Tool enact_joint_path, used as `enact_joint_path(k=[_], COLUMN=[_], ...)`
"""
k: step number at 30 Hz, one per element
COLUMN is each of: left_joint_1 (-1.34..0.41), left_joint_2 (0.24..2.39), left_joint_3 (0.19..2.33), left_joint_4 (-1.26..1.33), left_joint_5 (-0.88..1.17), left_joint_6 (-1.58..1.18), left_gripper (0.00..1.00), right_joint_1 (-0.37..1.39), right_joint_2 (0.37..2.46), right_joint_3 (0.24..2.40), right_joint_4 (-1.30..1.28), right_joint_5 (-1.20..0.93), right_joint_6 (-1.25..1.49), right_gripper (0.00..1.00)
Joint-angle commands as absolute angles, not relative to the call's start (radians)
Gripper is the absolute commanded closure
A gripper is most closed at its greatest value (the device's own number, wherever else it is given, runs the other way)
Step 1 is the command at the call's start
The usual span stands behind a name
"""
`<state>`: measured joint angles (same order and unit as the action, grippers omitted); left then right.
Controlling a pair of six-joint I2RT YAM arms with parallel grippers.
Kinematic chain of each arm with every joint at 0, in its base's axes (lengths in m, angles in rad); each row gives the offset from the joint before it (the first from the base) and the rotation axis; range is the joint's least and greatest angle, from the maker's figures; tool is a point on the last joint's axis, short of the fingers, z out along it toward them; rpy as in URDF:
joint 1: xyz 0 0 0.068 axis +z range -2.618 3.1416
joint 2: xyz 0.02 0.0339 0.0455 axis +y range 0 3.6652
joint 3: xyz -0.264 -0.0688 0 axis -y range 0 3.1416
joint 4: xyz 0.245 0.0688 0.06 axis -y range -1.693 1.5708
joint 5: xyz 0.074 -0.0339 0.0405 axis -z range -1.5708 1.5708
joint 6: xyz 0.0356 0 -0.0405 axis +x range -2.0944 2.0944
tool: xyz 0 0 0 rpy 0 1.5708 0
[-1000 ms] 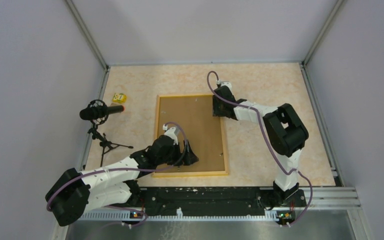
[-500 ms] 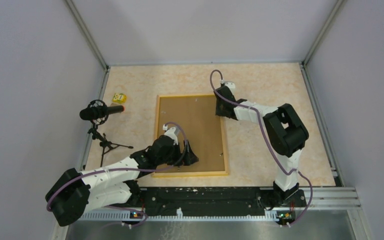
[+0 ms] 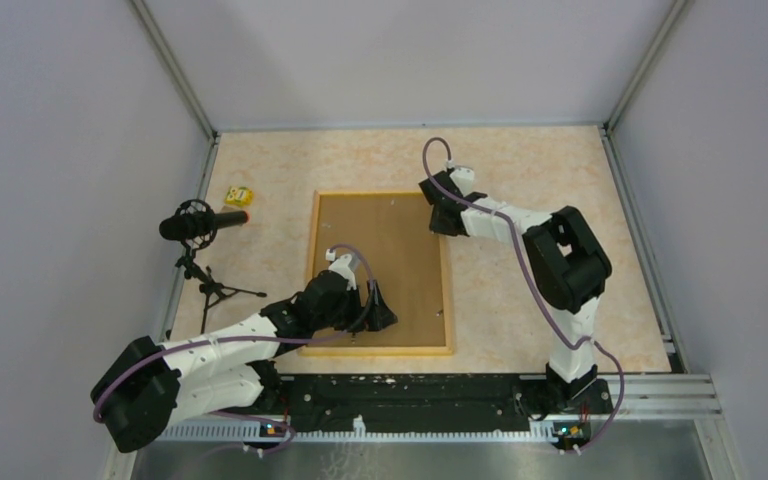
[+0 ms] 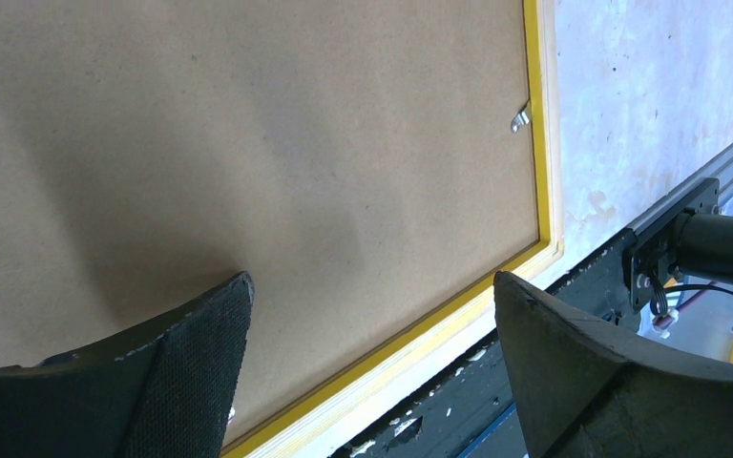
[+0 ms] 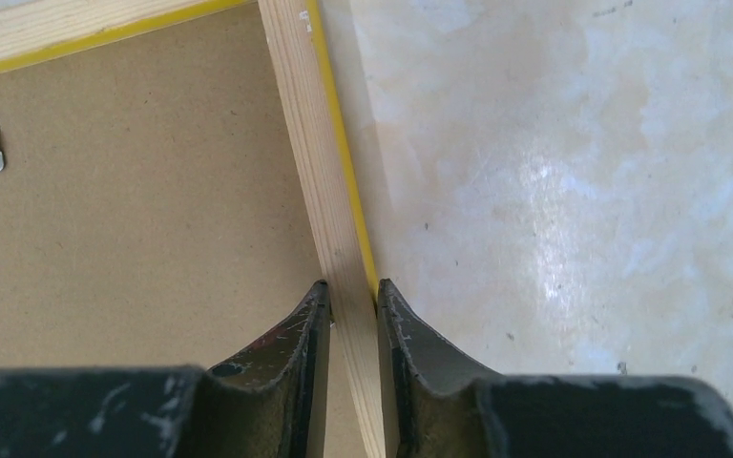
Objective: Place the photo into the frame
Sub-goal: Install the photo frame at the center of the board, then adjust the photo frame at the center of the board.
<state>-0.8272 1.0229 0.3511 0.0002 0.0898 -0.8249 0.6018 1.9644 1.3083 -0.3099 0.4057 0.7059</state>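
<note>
Pale wood rail of the frame (image 5: 329,191) is pinched between the fingers of the right gripper (image 5: 351,298), clamped on it near a corner. The left gripper (image 4: 370,291) hangs spread apart over the brown backing board (image 4: 248,143), the frame's edge crossing beneath its fingers. The photo is not visible. The frame looks stiff, thin and light, so the rail seems a sound hold.

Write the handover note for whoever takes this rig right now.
Left gripper: open, low over the backing board, near corner.
Right gripper: shut on the right rail of the frame, far end.
Frame lies back-up on the table; board sits in it.
Photo: not in view; may be under the board.
To do: confirm photo is in, then check the clips.
</note>
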Motion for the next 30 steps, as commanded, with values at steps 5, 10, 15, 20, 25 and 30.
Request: enact_joint_path(k=[5,10,15,20,25,30], left_joint_1=[-0.826,-0.827,-0.825,-0.825,-0.824,-0.824], left_joint_2=[0.997,0.982,0.983,0.995,0.967,0.977], left_joint_3=[0.383,0.441,0.475,0.528,0.558,0.607], left_joint_4=[-0.030,-0.087,-0.100,-0.164,-0.279,-0.398], left_joint_5=[0.089,0.083,0.075,0.114,0.108,0.098], left_joint_6=[-0.808,-0.774,-0.769,-0.813,-0.856,-0.911], left_gripper=[0.02,0.02,0.02,0.02,0.02,0.02], right_joint_1=[0.630,0.627,0.627,0.627,0.629,0.626], right_joint_2=[1.968,1.878,1.823,1.813,1.779,1.763], right_joint_3=[1.392,1.351,1.228,1.128,1.049,0.972], right_joint_4=[-0.527,-0.505,-0.445,-0.447,-0.428,-0.451], right_joint_5=[0.346,0.300,0.209,0.214,0.208,0.254], right_joint_6=[0.682,0.578,0.537,0.591,0.685,0.891], right_gripper=[0.97,0.51,0.40,0.51,0.90,1.00])
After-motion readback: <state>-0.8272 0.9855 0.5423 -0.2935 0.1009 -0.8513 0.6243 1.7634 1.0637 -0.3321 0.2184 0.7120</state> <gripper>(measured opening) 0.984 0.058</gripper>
